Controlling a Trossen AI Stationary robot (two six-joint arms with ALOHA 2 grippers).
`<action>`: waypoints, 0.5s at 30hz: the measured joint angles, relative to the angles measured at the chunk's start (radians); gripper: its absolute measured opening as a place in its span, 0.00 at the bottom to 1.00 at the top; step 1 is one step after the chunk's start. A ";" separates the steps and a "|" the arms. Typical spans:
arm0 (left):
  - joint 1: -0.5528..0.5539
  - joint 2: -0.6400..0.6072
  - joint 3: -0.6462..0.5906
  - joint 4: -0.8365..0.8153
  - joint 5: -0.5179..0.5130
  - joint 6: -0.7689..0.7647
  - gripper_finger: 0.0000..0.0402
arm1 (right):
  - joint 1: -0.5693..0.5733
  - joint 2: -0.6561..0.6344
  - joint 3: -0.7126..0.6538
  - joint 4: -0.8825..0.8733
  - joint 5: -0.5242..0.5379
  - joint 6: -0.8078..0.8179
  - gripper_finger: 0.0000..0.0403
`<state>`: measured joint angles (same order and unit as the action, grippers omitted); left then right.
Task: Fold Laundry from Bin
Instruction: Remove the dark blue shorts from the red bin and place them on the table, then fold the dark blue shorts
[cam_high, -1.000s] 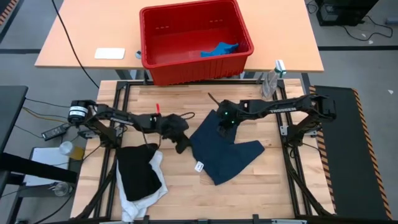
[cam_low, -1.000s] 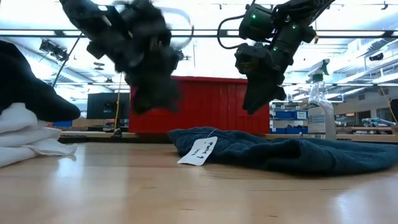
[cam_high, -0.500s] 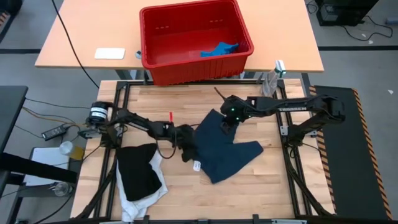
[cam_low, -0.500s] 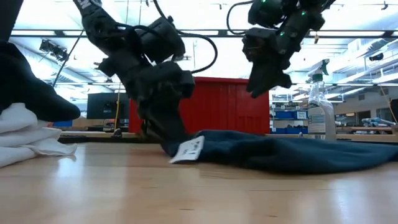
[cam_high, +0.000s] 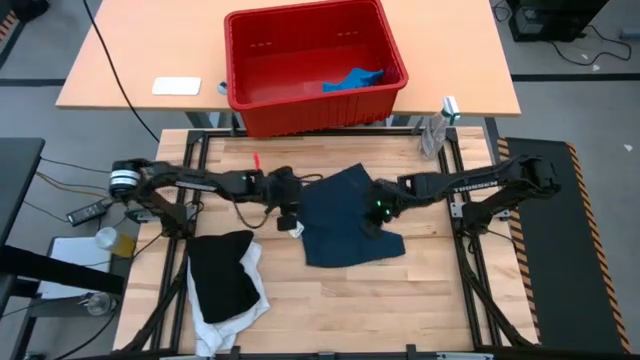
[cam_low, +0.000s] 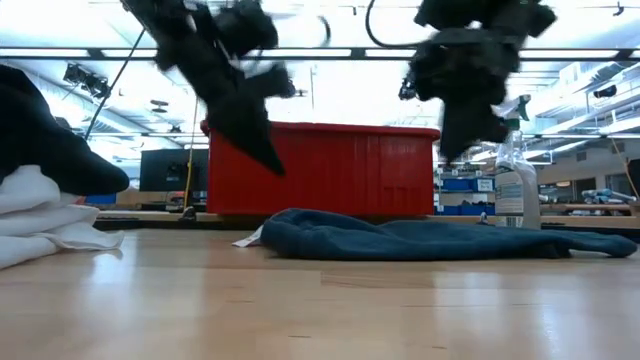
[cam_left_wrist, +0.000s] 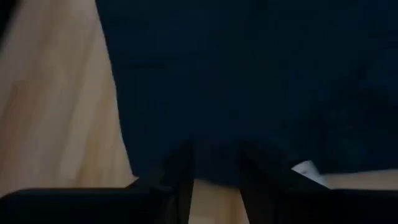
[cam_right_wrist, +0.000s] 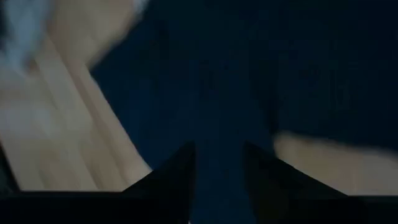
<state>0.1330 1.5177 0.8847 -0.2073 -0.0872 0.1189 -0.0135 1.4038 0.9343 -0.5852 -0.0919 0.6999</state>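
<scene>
Navy garment (cam_high: 345, 218) flat mid-table, before the bin (cam_high: 313, 62) (blue piece inside). Left gripper (cam_high: 291, 217) at its left edge, right gripper (cam_high: 373, 220) over its right; can't tell either's grip.

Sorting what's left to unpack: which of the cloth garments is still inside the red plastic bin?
The small bright blue cloth garment. It alone lies in the red bin; the dark navy one and the black-on-white pile are out on the wooden table.
</scene>
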 joint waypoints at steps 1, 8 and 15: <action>-0.009 -0.030 0.009 -0.006 0.017 -0.006 0.29 | 0.022 -0.005 -0.022 -0.007 -0.003 0.000 0.34; -0.192 -0.074 0.036 0.041 0.212 -0.176 0.29 | 0.181 -0.023 -0.174 0.094 0.024 0.065 0.34; -0.421 0.051 0.039 0.088 -0.036 -0.087 0.37 | 0.206 -0.024 -0.238 0.166 0.040 0.136 0.34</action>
<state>-0.2884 1.5691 0.9233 -0.1195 -0.1236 0.0323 0.1925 1.3800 0.6966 -0.4194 -0.0515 0.8360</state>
